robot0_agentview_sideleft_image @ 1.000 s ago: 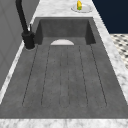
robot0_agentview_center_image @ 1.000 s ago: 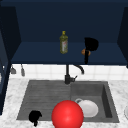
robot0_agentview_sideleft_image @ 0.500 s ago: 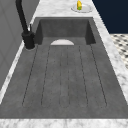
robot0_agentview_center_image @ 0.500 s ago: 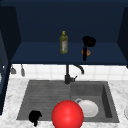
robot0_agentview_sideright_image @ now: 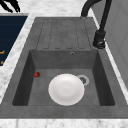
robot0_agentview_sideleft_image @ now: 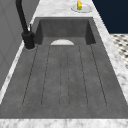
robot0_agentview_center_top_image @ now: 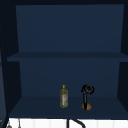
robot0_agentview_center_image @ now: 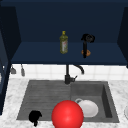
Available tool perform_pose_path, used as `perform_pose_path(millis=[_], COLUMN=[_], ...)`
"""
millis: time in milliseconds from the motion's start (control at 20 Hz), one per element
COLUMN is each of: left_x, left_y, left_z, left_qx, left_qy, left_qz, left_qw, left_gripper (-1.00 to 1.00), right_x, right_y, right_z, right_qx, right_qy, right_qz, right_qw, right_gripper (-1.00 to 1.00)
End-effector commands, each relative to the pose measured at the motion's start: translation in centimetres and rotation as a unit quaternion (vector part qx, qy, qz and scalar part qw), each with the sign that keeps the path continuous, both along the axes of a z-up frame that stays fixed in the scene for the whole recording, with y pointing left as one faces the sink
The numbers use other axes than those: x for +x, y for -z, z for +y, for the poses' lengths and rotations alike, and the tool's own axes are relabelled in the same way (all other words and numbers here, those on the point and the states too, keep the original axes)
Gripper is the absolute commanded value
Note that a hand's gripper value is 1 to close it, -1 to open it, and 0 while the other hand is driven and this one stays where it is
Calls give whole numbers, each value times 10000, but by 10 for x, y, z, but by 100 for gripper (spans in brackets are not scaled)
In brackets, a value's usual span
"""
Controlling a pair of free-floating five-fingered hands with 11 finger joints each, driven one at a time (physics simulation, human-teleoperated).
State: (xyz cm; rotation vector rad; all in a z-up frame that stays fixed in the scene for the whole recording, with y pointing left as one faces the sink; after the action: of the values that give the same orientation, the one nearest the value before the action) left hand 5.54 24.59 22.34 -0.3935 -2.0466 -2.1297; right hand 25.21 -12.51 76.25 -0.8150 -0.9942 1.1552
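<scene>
The right hand (robot0_agentview_center_image: pixel 87 38) hangs inside the open dark blue wall cabinet (robot0_agentview_center_image: pixel 37 53), above the bottom shelf, and in the upper view (robot0_agentview_center_top_image: pixel 88 89) it sits at the same spot, right of a slim yellow-green glass bottle with a pale label (robot0_agentview_center_image: pixel 63 43) that stands upright on that shelf. The hand's palm is balled at the top and a dark, straight part runs down from it to a small round orange object (robot0_agentview_center_image: pixel 86 52) lying on the shelf; that lower part meets or covers the orange object, yet whether the fingers pinch it or merely touch it cannot be told. Bottle and orange object stand near each other but apart. The left hand (robot0_agentview_center_image: pixel 35 116) floats low at the front edge of the dark grey stone sink (robot0_agentview_center_image: pixel 27 95), with its fingers curled loosely downward and nothing between them. Just right of it a large glossy red ball (robot0_agentview_center_image: pixel 67 114) sits in front of the basin, overlapping a round white plate (robot0_agentview_center_image: pixel 89 108) that lies flat on the basin floor; the right side view shows the plate (robot0_agentview_sideright_image: pixel 66 89) beside the drain. A black curved tap (robot0_agentview_center_image: pixel 68 73) rises at the back of the sink, and in the left side view a small white dish holding something yellow (robot0_agentview_sideleft_image: pixel 80 7) rests on the speckled marble counter beyond the basin.
</scene>
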Motion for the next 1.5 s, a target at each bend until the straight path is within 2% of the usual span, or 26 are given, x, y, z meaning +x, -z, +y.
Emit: perform_pose_path(millis=[0,550,700,850,1100,1200,1250,1350,1450], left_x=[0,0,0,0,0,0,0,0,0], left_y=[0,0,0,0,0,0,0,0,0], left_z=[0,0,0,0,0,0,0,0,0], left_qx=[0,0,0,0,0,0,0,0,0], left_qy=[0,0,0,0,0,0,0,0,0], left_qz=[0,0,0,0,0,0,0,0,0], left_qw=[10000,10000,10000,10000,10000,10000,10000,10000,10000], left_gripper=[0,0,0,0,0,0,0,0,0], right_x=[28,98,110,113,130,138,136,137,144], right_y=[0,37,43,40,47,60,63,69,77], right_z=[-6,-17,-21,-23,-31,-32,-30,-26,-19], right_qx=[0,-183,-233,-301,-410,-334,-319,-408,-529], right_qy=[-57,-54,-94,-125,-185,-252,-252,-225,-174], right_qz=[174,675,994,1356,1965,2042,1988,1922,1944], right_qw=[9998,9975,9947,9902,9795,9780,9792,9802,9793], right_gripper=[-100,-100,-100,-100,-100,-100,-100,-100,-100])
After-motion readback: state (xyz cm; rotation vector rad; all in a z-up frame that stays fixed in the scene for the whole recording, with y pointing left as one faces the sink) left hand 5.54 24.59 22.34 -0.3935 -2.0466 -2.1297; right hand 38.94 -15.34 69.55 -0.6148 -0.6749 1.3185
